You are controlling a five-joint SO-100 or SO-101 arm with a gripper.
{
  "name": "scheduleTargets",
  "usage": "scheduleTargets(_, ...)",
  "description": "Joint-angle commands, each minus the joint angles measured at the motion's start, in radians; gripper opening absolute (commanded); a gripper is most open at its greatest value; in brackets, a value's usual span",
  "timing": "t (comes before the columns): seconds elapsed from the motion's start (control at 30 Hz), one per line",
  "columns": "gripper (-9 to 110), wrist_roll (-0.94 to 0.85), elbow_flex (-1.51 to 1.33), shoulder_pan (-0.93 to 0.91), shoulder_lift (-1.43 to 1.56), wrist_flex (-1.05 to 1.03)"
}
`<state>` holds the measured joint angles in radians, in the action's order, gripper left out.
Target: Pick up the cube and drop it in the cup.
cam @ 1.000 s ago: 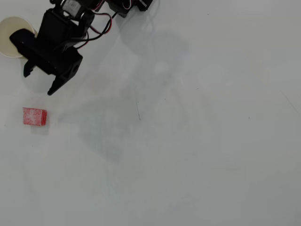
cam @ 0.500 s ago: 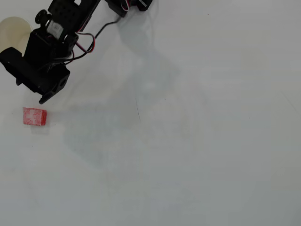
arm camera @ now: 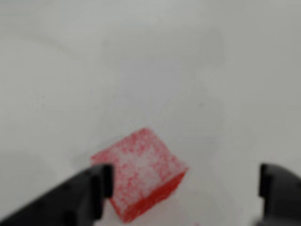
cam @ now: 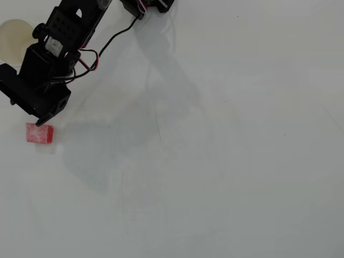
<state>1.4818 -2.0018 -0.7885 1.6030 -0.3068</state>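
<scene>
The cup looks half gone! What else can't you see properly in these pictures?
- The cup: in the overhead view the arm covers its right part and the left edge clips it; it is absent from the wrist view.
- The cube: blurred in the wrist view, its lower left corner behind a finger.
- The gripper: from overhead its own body hides most of the jaws; in the wrist view the bottom edge cuts them, though they stand wide apart.

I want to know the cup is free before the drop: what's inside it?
In the overhead view, the visible part of the cup interior looks plain cream and empty; its right side is covered by the arm. The cube lies on the table, outside it.
</scene>
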Motion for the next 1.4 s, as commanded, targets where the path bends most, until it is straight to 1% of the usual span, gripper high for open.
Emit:
scheduleTargets(0.0, 27, -0.017, 0.141, -0.017, 0.021, 0.06)
scheduleTargets(0.17, 31, -0.017, 0.141, -0.032, -0.029, 0.127)
scheduleTargets(0.33, 35, -0.017, 0.146, -0.034, -0.06, 0.135)
scheduleTargets(0.63, 35, -0.017, 0.152, 0.015, -0.078, 0.12)
scheduleTargets(1.0, 35, -0.017, 0.236, 0.055, -0.202, 0.129)
scheduleTargets(1.37, 35, -0.017, 0.247, 0.075, -0.255, 0.133)
